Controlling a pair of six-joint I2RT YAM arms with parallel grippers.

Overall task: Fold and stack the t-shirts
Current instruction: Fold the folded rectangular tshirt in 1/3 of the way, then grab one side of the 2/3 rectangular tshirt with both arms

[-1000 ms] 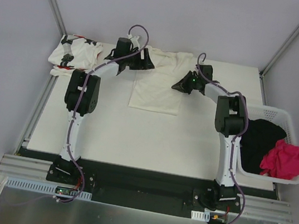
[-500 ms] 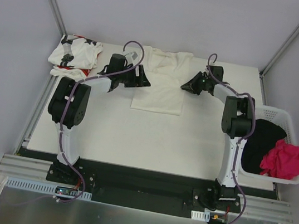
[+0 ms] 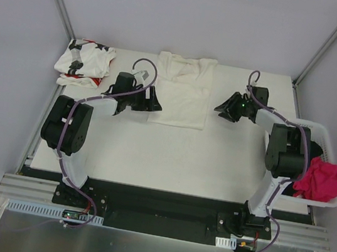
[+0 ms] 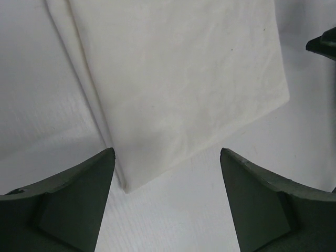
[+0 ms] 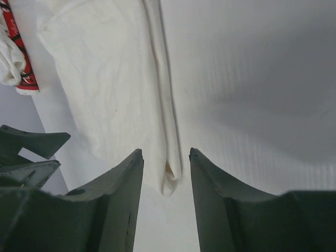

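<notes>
While flat at the table's (image 3: 213,164) far edge, cream-white t-shirt (image 3: 183,93) between left gripper (image 3: 153,100) and right gripper (image 3: 222,106), both jaws-apart, empty.

**Parted fingers above a folded cream edge**

The right gripper (image 5: 165,153) has its two dark fingers parted, with nothing clamped between them. In the gap shows the near corner of the cream-white t-shirt (image 5: 105,89), its folded edge running away up the white table (image 5: 252,73). At the upper left lies a bit of the red-marked shirt (image 5: 18,52). At the lower left is the left gripper (image 5: 55,151).
</notes>
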